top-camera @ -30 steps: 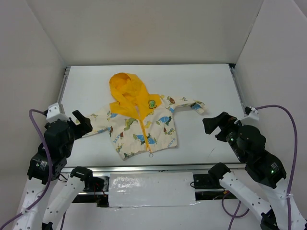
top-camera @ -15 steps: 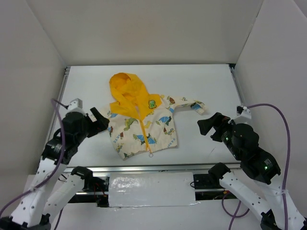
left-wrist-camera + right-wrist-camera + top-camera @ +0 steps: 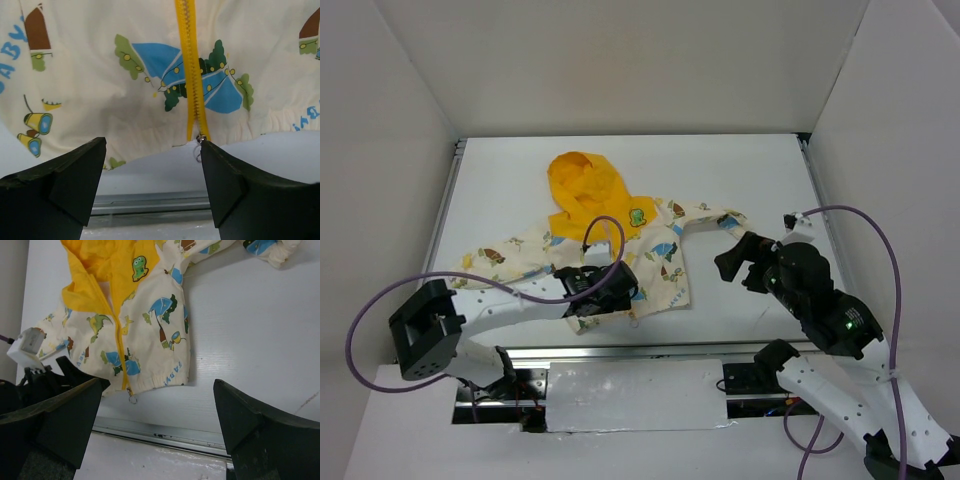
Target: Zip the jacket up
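Note:
The jacket [image 3: 615, 245] lies flat on the white table, with its yellow hood [image 3: 582, 180] at the far end. Its yellow zipper [image 3: 618, 265] runs down to the hem, where the slider and ring pull [image 3: 634, 319] sit. My left gripper [image 3: 603, 300] is open and empty, low over the hem just left of the zipper. In the left wrist view the slider [image 3: 201, 139] is just beside my right fingertip [image 3: 220, 165]. My right gripper [image 3: 730, 262] is open and empty, above the table right of the jacket. The right wrist view shows the jacket [image 3: 150, 325] and the ring pull [image 3: 132, 399].
A metal rail [image 3: 640, 352] runs along the table's near edge, just below the hem. The jacket's left sleeve cuff [image 3: 732, 222] lies close to my right gripper. White walls enclose the table on three sides. Purple cables loop from both arms.
My left arm has swung from the table's left side rightward to the jacket's hem by the zipper. My right gripper has moved slightly left toward the jacket.

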### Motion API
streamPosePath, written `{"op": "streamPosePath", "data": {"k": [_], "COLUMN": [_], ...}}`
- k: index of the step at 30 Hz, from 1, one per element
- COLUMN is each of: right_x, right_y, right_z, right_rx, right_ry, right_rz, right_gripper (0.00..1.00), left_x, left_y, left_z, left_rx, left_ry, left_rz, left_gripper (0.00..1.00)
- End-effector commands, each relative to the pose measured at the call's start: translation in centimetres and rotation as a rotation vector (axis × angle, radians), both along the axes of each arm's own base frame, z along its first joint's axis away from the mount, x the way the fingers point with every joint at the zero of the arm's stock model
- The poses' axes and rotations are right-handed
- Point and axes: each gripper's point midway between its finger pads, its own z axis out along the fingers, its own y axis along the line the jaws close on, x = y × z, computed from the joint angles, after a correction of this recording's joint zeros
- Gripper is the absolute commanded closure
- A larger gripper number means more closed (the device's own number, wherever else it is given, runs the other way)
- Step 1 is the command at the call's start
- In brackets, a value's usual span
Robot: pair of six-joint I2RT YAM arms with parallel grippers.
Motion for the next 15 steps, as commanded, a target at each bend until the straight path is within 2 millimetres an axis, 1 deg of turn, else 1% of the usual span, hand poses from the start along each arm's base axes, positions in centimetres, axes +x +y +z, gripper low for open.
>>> {"op": "streamPosePath", "data": {"k": [1,2,6,7,15], "right_x": [0.2,0.1,0.0,0.0,-0.1], "right_y": [0.1,0.0,-0.2,-0.2,-0.2], "right_z": [0.5,0.5,0.2,0.2,-0.1], "right_rx": [0.004,0.005,-0.003,-0.004,-0.004], "right_ry": [-0.039,-0.043,-0.041,-0.04,-0.041], "right_rz": [0.004,0.005,0.003,0.002,0.009], "right_gripper": [0.0,0.0,0.0,0.0,0.0], "left_x": [1.3,1.4,1.7,1.7,1.1], "left_y": [-1.4,-1.6,-2.1,-2.0,-2.4], "left_z": [-0.2,-0.8,-1.8,-1.9,-4.0], "left_rx": [0.018,0.032,0.053,0.059,0.067], "left_ry": [-0.044,-0.034,-0.022,-0.02,0.021], "left_rz": [0.052,0.048,0.038,0.04,0.02], "left_gripper": [0.14,0.15,0.23,0.29,0.27]}}
